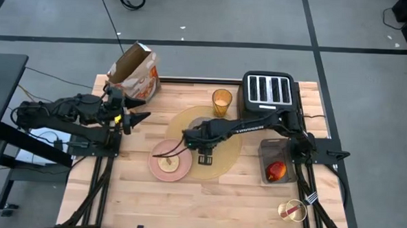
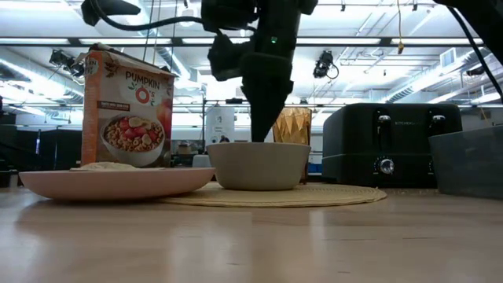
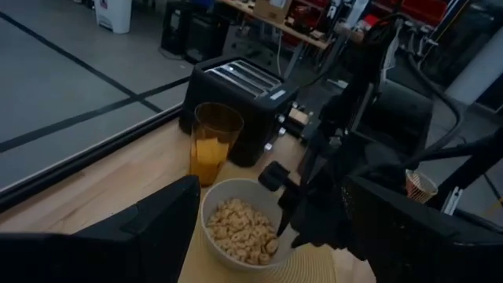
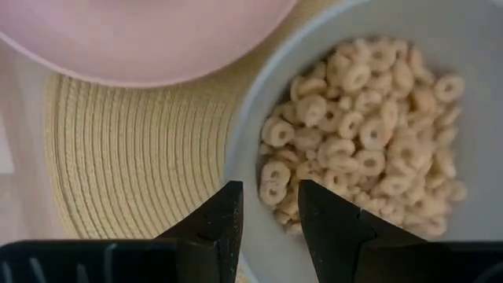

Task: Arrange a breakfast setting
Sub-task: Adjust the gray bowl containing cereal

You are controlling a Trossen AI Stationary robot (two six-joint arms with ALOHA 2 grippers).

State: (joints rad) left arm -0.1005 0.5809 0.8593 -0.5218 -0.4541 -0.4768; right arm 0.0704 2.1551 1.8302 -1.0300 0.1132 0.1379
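A grey bowl [image 2: 258, 165] of cereal rings [image 4: 369, 118] sits on the round tan placemat [image 1: 225, 160] at the table's middle. My right gripper [image 1: 205, 155] points down over the bowl's near side, fingers a narrow gap apart at its rim [image 4: 245, 169], nothing between them. The pink plate [image 1: 170, 161] lies beside the bowl and overlaps the placemat's left edge. The amber glass [image 1: 221, 101] stands behind the placemat. The apple [image 1: 277, 171] lies in a grey bin. The fork [image 1: 311, 198] rests at the near right. My left gripper [image 1: 141, 118] hangs open at the left. My right gripper comes from above with its fingertips [image 4: 228, 212] at the bowl's rim on the side toward the plate. Whether a finger touches the rim, I cannot tell. The bowl stands flat on the placemat.
A black four-slot toaster [image 1: 268, 89] stands at the far right, a cereal box [image 1: 133, 73] at the far left corner. A grey bin [image 1: 267, 154] sits right of the placemat and a small cup [image 1: 292, 211] near the front right. Bare wood lies along the near edge.
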